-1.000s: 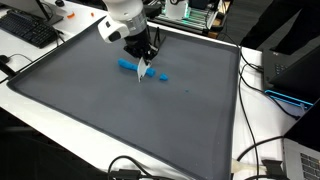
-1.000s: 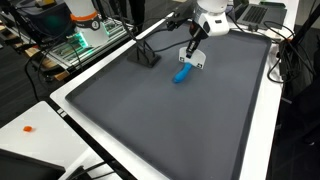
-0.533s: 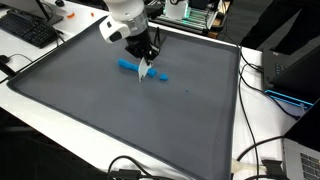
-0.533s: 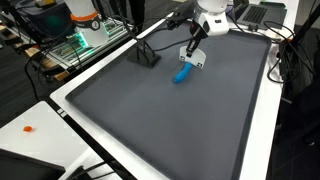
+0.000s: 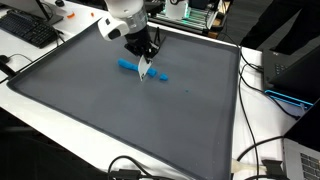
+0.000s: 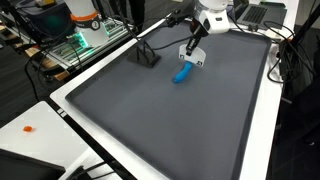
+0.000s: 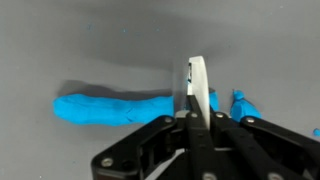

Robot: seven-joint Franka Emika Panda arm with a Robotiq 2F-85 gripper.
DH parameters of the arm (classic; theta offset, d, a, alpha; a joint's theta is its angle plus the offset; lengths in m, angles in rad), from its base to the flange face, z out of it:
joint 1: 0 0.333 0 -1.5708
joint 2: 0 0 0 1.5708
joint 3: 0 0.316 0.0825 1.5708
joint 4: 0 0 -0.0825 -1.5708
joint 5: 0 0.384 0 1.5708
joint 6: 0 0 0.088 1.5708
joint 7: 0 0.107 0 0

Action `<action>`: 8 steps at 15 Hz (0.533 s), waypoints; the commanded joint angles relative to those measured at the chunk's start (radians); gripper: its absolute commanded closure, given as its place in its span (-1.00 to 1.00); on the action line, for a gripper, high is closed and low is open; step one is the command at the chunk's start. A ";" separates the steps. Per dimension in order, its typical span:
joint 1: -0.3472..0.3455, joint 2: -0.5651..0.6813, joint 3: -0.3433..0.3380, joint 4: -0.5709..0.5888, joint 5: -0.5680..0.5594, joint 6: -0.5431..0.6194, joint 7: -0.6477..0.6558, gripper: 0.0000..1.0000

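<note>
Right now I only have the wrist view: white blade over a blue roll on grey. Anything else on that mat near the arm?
Observer: Yes. A black stand sits on the mat, off to one side of the gripper that holds the white blade, and apart from the blue roll.
Operator: Roll near an edge?
Observer: No, it lies well inside the mat in both exterior views.
Operator: Anything off the mat?
Observer: A keyboard lies past one mat corner.
</note>
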 commanded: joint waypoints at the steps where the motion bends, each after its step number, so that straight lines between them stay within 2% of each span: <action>1: -0.005 -0.031 -0.006 0.005 -0.013 -0.037 0.006 0.98; 8: -0.011 -0.047 -0.030 0.033 -0.051 -0.045 0.000 0.98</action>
